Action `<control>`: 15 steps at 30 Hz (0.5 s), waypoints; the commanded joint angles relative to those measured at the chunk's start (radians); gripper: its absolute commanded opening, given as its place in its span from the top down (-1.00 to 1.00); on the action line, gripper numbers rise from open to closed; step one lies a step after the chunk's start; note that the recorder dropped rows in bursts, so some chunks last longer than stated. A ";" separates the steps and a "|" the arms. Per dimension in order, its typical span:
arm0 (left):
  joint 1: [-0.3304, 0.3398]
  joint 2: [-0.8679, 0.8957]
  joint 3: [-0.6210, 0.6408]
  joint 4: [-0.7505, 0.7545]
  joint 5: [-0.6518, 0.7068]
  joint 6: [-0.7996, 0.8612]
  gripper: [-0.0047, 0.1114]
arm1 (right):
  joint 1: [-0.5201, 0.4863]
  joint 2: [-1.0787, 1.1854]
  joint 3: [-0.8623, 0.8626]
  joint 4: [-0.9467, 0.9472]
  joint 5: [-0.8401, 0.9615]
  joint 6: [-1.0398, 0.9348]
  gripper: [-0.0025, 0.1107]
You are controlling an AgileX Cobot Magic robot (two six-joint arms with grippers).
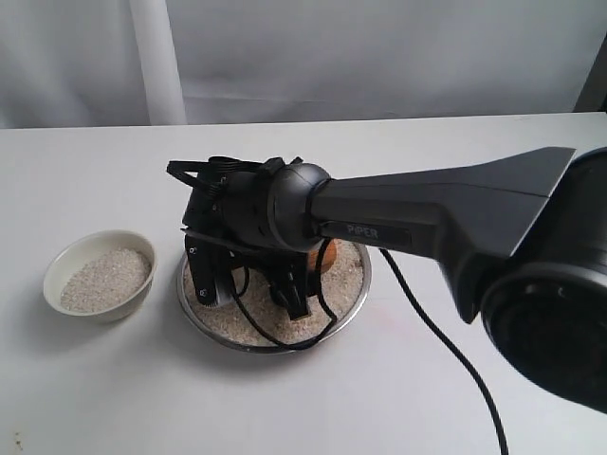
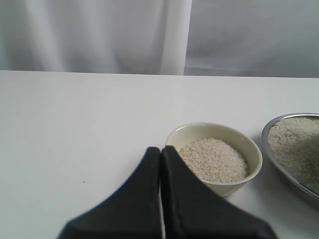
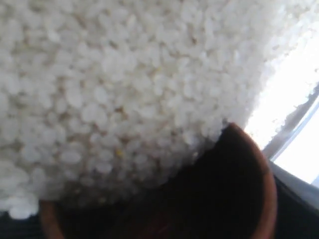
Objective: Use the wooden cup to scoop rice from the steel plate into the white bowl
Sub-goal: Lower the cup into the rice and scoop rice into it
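Though half-hidden from outside, wooden cup [image 3: 251, 184] touches rice [image 3: 124, 89].

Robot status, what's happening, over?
Left gripper shut, empty. Right gripper gripping reddish-brown wooden cup, mouth in pale rice on shiny steel plate. Cream-white ceramic bowl part-filled. Nothing obstructing.

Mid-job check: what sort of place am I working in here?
Probably a lab or demo bench rather than a kitchen: a plain white table, a pale curtain behind it, and a steel plate and white bowl set out.
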 commanded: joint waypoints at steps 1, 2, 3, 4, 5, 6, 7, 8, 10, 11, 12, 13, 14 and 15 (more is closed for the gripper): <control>-0.003 -0.002 -0.008 -0.005 -0.010 -0.002 0.92 | 0.004 -0.003 -0.006 0.090 -0.033 -0.001 0.96; -0.003 -0.002 -0.008 -0.005 -0.010 -0.002 0.92 | 0.004 -0.003 -0.006 0.106 -0.041 -0.001 0.96; -0.003 -0.002 -0.008 -0.005 -0.010 -0.002 0.92 | 0.004 -0.003 -0.006 0.117 -0.047 0.005 0.96; -0.003 -0.002 -0.008 -0.005 -0.010 -0.002 0.92 | 0.004 -0.003 -0.006 0.125 -0.048 0.008 0.96; -0.003 -0.002 -0.008 -0.005 -0.010 -0.002 0.92 | 0.002 -0.003 -0.006 0.135 -0.054 0.011 0.96; -0.003 -0.002 -0.008 -0.005 -0.010 -0.002 0.92 | 0.002 -0.003 -0.006 0.136 -0.054 0.016 0.96; -0.003 -0.002 -0.008 -0.005 -0.010 -0.002 0.92 | 0.002 -0.003 -0.006 0.141 -0.054 0.027 0.96; -0.003 -0.002 -0.008 -0.005 -0.010 -0.002 0.92 | 0.000 -0.003 -0.006 0.157 -0.057 0.029 0.96; -0.003 -0.002 -0.008 -0.005 -0.010 -0.002 0.92 | -0.005 -0.003 -0.006 0.181 -0.057 0.029 0.96; -0.003 -0.002 -0.008 -0.005 -0.010 -0.002 0.92 | -0.008 -0.003 -0.006 0.201 -0.057 0.029 0.96; -0.003 -0.002 -0.008 -0.005 -0.010 -0.002 0.92 | -0.012 -0.004 -0.006 0.219 -0.057 0.029 0.96; -0.003 -0.002 -0.008 -0.005 -0.010 -0.002 0.92 | -0.016 -0.004 -0.006 0.230 -0.057 0.034 0.96; -0.003 -0.002 -0.008 -0.005 -0.010 -0.002 0.92 | -0.020 -0.004 -0.006 0.241 -0.057 0.034 0.96; -0.003 -0.002 -0.008 -0.005 -0.010 -0.002 0.92 | -0.023 -0.004 -0.006 0.247 -0.059 0.034 0.96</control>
